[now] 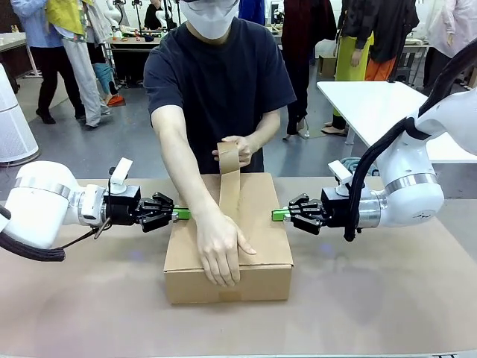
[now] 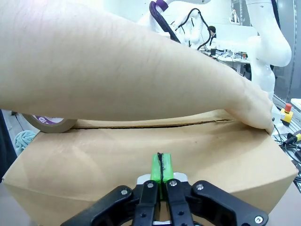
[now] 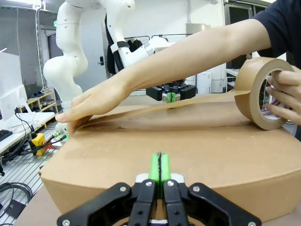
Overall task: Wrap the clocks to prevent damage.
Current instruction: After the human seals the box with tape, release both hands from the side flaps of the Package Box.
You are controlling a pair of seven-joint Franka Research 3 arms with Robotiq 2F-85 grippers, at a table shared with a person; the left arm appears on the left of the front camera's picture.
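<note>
A closed cardboard box (image 1: 262, 224) sits mid-table, its contents hidden. The person's hand (image 1: 220, 253) presses a strip of brown tape (image 1: 229, 190) along the lid seam. Their other hand holds the tape roll (image 1: 227, 155) at the far edge. My left gripper (image 1: 181, 215) is shut, green pads together, tips against the box's left side (image 2: 94, 160). Against the opposite side (image 3: 197, 146), my right gripper (image 1: 277, 215) is also shut. The left wrist view has the left gripper (image 2: 160, 165) under the person's forearm (image 2: 117, 70). The right wrist view shows the right gripper (image 3: 160, 165), the roll (image 3: 263, 94) and the left gripper (image 3: 171, 96) across the box.
Brown paper covers the table (image 1: 373, 298), with bare room in front of the box and to both sides. A white table (image 1: 365, 104) and other people stand behind the person.
</note>
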